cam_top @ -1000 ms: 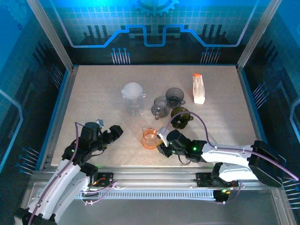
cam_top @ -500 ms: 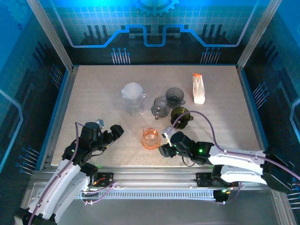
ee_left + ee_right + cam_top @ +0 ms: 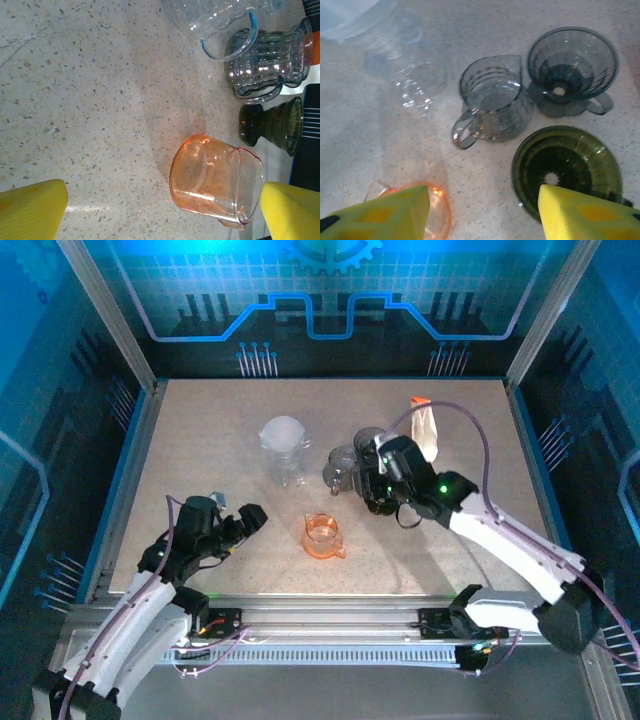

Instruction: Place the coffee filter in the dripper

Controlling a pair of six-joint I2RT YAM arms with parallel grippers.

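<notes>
Looking down from the top external camera, the left arm point(image 3: 150, 585) lies low over the near-left part of the worktop point(image 3: 200, 430), its forearm angled inward. The left jaws are open and empty, pointing toward the orange cup point(image 3: 322, 536) but well short of it. The right arm point(image 3: 500, 535) reaches diagonally in from the near-right corner, wrist bent down over the cluster of glassware. The right jaws hang beside the grey pitcher point(image 3: 340, 468), with the grey dripper point(image 3: 368, 440) just beyond. The coffee filter point(image 3: 282, 431) sits in the mouth of a clear glass vessel point(image 3: 290, 470), left of that cluster and apart from the drippers. From the left wrist, the yellow pads point(image 3: 30, 207) sit at opposite edges of the frame, wide apart, with the orange cup on the worktop ahead, nearer the right-hand pad. From the right wrist, the pads point(image 3: 385, 212) are only partly open and hold nothing. The green dripper point(image 3: 565, 167) lies below and next to one pad, the grey pitcher and grey dripper are farther on, and the clear glass vessel is at upper left.
</notes>
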